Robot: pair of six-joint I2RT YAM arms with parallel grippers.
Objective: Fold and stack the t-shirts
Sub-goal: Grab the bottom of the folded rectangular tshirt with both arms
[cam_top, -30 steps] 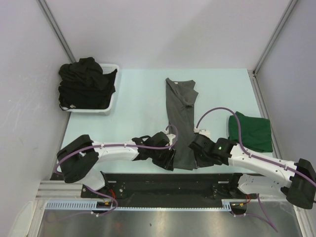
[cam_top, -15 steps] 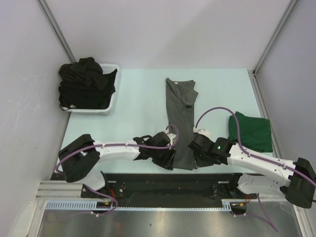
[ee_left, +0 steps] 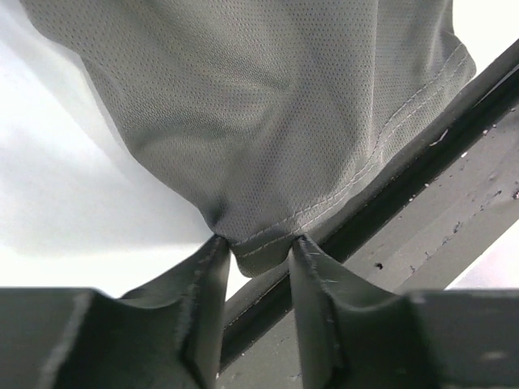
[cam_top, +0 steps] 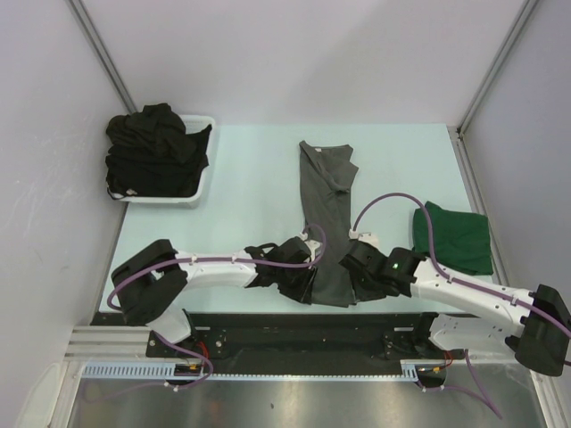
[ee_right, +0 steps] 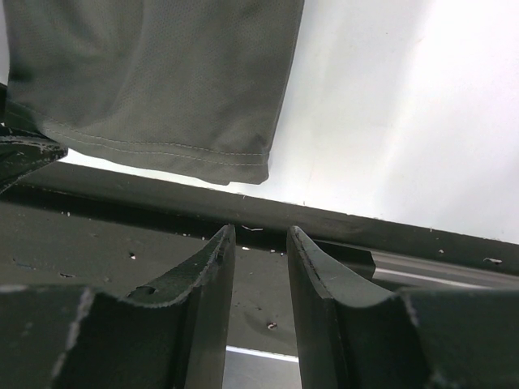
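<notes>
Since the earlier frames the left arm's elbow has been drawn slightly rightward. The left gripper is being closed on the near-left hem corner of the charcoal grey t-shirt, which is laid lengthwise mid-table. The right gripper is held narrowly parted and empty, just short of the near-right corner, so that grasp is judged still owed. A dark green t-shirt is laid folded at the right. Black t-shirts are heaped in the white basket, well clear of the work.
</notes>
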